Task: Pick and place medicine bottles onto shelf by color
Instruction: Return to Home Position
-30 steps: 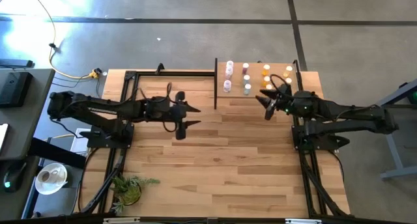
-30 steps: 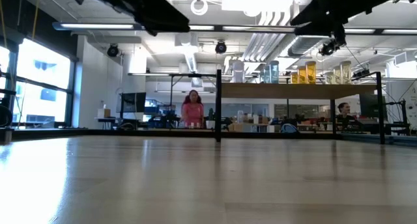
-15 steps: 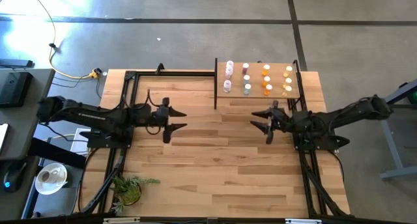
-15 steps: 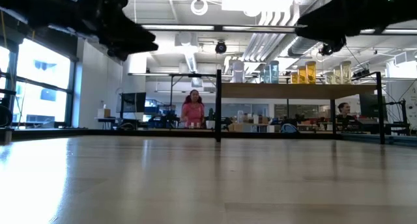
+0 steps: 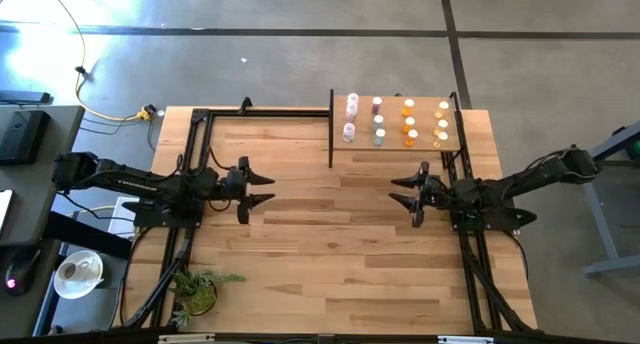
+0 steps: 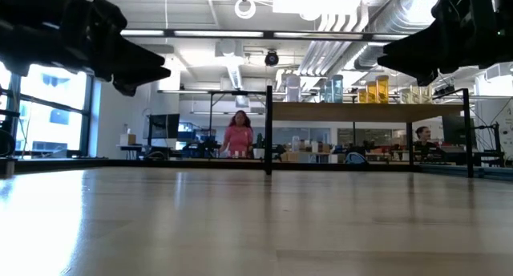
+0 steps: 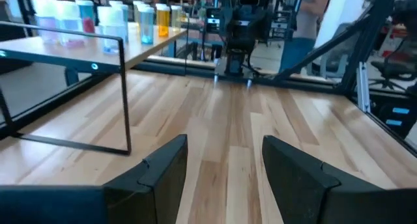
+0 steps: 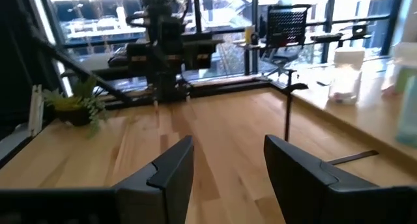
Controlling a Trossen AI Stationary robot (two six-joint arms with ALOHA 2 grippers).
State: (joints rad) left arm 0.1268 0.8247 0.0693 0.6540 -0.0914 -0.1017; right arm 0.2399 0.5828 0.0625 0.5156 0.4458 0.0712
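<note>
Over the plank tabletop (image 5: 330, 249), left gripper (image 5: 258, 187) and right gripper (image 5: 402, 191) gape empty; a person (image 6: 238, 136) in pink shows beyond.

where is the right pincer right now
High view: the right pincer, open and empty, hangs over the right side of the table, just clear of the shelf.
</note>
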